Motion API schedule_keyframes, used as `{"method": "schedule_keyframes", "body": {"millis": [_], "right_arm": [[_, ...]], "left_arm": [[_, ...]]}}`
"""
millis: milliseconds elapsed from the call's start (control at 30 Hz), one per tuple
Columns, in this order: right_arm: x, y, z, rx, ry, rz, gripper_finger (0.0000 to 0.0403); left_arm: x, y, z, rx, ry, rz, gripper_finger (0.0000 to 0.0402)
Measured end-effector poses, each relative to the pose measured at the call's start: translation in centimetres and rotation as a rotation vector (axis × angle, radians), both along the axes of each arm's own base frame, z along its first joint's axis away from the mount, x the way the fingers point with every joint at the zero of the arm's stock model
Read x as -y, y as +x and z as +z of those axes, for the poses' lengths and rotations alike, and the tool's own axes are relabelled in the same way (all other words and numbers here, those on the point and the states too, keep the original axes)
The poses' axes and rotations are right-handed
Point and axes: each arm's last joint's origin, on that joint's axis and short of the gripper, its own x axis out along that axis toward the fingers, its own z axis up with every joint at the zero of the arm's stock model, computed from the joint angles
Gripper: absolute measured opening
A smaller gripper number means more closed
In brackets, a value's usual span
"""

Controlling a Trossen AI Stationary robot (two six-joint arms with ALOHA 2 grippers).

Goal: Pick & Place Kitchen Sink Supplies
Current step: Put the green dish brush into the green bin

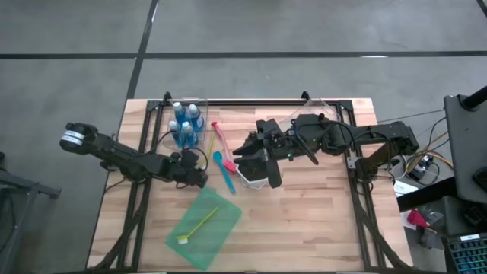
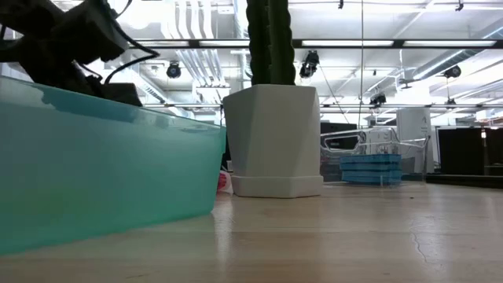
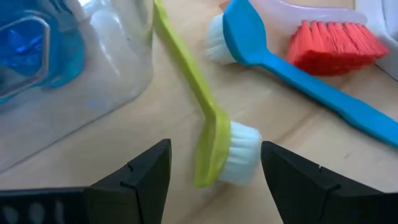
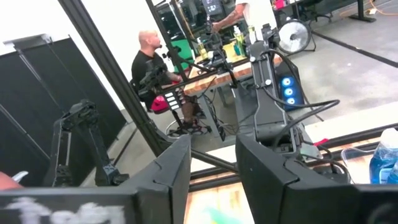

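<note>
Four blue bottles (image 1: 187,122) with white caps stand in a clear container (image 3: 106,56) at the far left. Beside it, red (image 1: 219,135), yellow (image 1: 209,144) and blue (image 1: 226,171) brushes lie on the table. A lime brush (image 1: 198,224) lies in the green tray (image 1: 204,228). My left gripper (image 1: 204,180) is low and open. Its fingers stand on either side of the yellow brush's white-bristled head (image 3: 233,152) without touching it. My right gripper (image 1: 240,151) hangs high above the white pot (image 1: 255,176), narrowly open (image 4: 212,155), with nothing between its fingers.
The dark cactus in its white pot (image 2: 273,141) stands mid-table. A stack of light-blue sponges (image 2: 369,169) sits in a clear holder behind it. A teal translucent wall (image 2: 94,173) fills the low view's left. Bare wood lies toward the near right.
</note>
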Motion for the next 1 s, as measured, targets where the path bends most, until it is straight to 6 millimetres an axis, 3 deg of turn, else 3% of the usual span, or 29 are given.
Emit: {"method": "schedule_keyframes", "body": {"millis": [367, 600, 800, 1000], "right_arm": [[0.0, 0.0, 0.0, 0.000, -0.002, -0.001, 0.0123], [0.0, 0.1, -0.1, -0.001, -0.003, -0.002, 0.0130], [0.0, 0.1, -0.1, -0.001, -0.001, -0.003, 0.0120], [0.0, 0.1, -0.1, -0.002, 0.001, -0.003, 0.0111]], "left_arm": [[-0.7, 0.2, -0.7, 0.050, -0.008, -0.037, 0.0236], [-0.8, -0.3, -1.5, 0.001, -0.040, -0.100, 0.0208], [-0.8, -0.6, -1.9, 0.003, -0.067, -0.087, 0.0166], [-0.8, -0.4, -1.7, 0.030, -0.067, -0.090, 0.0095]]}}
